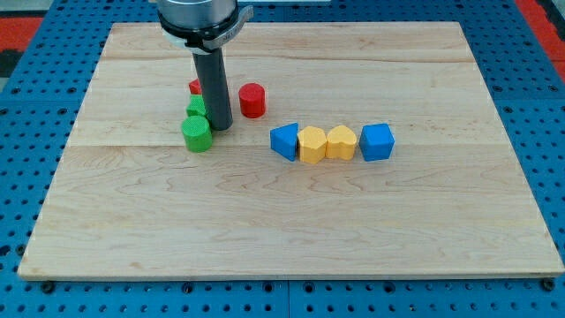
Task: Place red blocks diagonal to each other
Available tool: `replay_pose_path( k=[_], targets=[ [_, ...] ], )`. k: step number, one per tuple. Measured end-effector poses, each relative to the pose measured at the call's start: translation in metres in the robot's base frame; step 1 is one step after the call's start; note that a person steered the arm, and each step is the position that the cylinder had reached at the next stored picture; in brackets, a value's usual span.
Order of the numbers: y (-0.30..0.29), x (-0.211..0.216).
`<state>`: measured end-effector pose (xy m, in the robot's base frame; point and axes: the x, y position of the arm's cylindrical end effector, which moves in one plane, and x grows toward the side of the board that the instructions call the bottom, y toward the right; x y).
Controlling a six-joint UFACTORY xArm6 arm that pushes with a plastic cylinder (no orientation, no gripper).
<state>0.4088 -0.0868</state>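
A red cylinder stands on the wooden board right of my rod. A second red block shows only as a sliver behind the rod, its shape hidden. My tip rests on the board between the two red blocks, a little below them. It sits just right of a green block and up-right of a green cylinder, close to both.
A row right of centre holds a blue triangular block, a yellow block, a yellow heart-shaped block and a blue cube, side by side and touching. Blue pegboard surrounds the board.
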Motion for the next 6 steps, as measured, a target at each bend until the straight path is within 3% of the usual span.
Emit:
replay_pose_path(
  k=[2,3,6],
  targets=[
    [-0.015,-0.021],
    [0.014,-0.025],
    [0.006,-0.094]
  ],
)
